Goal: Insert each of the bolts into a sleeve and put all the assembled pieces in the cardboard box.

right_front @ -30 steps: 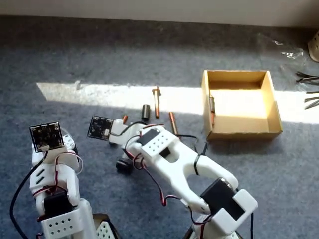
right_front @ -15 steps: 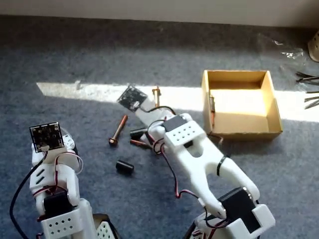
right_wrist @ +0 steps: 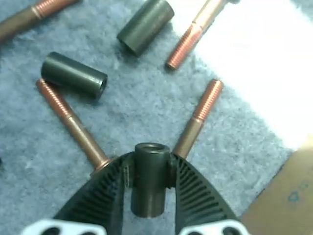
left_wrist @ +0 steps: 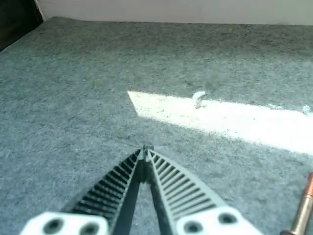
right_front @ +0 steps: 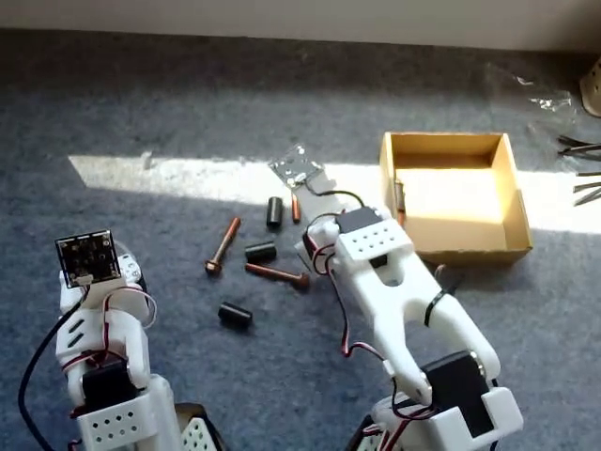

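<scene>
high view: cardboard box (right_front: 460, 252) waits upper right for finished pieces; loose bolts (right_front: 223, 245) and sleeves (right_front: 260, 252) lie centre.
left wrist: left gripper (left_wrist: 145, 152) pinched together, empty.
right wrist: right gripper (right_wrist: 150, 159) clamps one sleeve (right_wrist: 149, 196), its bore exposed, likely to take a bolt.

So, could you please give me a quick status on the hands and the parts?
Left hand shut, empty. Right hand shut on a sleeve. Bolts, other sleeves loose on carpet.
</scene>
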You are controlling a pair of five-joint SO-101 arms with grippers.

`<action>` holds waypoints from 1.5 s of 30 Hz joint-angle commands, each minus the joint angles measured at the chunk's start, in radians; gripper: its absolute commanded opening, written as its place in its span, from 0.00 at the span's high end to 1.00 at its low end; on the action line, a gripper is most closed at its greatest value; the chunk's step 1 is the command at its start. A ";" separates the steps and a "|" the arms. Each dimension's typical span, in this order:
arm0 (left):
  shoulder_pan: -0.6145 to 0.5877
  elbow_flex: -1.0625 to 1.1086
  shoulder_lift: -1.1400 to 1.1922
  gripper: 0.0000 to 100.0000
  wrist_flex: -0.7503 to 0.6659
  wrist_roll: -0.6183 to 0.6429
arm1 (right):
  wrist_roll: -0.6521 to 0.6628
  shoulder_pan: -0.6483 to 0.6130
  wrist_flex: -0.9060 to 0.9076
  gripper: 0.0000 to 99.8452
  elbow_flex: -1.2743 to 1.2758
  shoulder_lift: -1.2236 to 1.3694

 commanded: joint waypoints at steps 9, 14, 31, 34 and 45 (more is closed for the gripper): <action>-0.007 -0.007 -0.007 0.99 -0.020 -0.002 | -0.055 0.008 0.004 1.00 0.033 -0.045; 0.007 -0.007 -0.007 0.99 -0.020 -0.002 | -0.055 0.004 0.005 1.00 0.084 -0.047; 0.007 -0.007 -0.007 0.99 -0.020 -0.003 | 0.014 -0.064 0.079 0.99 0.102 -0.045; 0.005 -0.007 -0.007 0.99 -0.020 -0.003 | 0.014 -0.064 0.090 0.99 0.102 -0.045; 0.004 -0.005 -0.007 0.99 -0.020 -0.003 | 0.014 -0.097 0.125 0.91 0.101 -0.047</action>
